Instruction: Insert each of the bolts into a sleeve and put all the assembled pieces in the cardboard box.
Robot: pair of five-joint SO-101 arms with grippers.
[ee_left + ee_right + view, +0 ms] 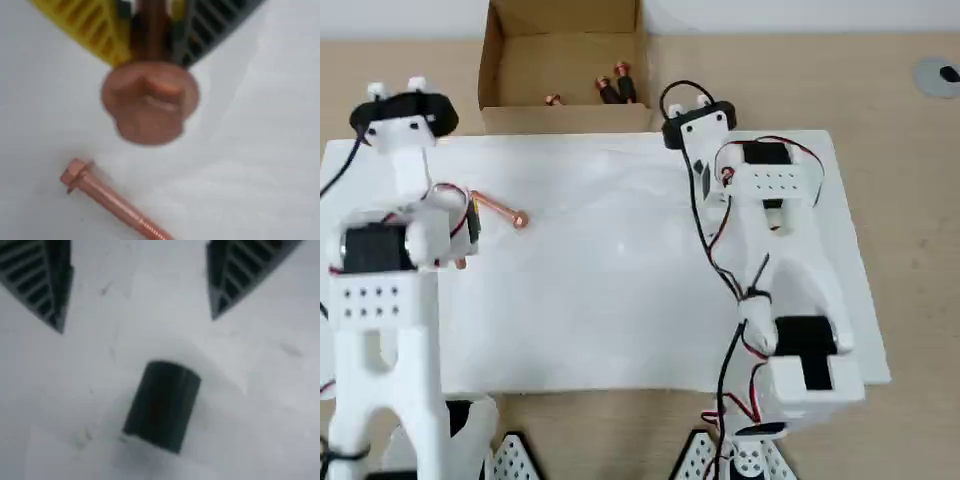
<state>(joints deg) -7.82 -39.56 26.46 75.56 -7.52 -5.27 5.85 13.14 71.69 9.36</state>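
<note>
A copper bolt (pixel 150 102) is clamped in the left gripper (pixel 151 57) above the white sheet (pixel 620 290); a second bolt (pixel 107 200) is seen lying nearby; the right gripper (pixel 137 317) is held spread over a black sleeve (pixel 162 405); what seem to be assembled pieces (pixel 613 88) are seen in the cardboard box (pixel 490 70).

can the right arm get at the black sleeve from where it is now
Probably yes. The right tool hangs open over the sleeve, which lies by itself on the white sheet just past the fingertips. Nothing sits between them, so the way looks free.
</note>
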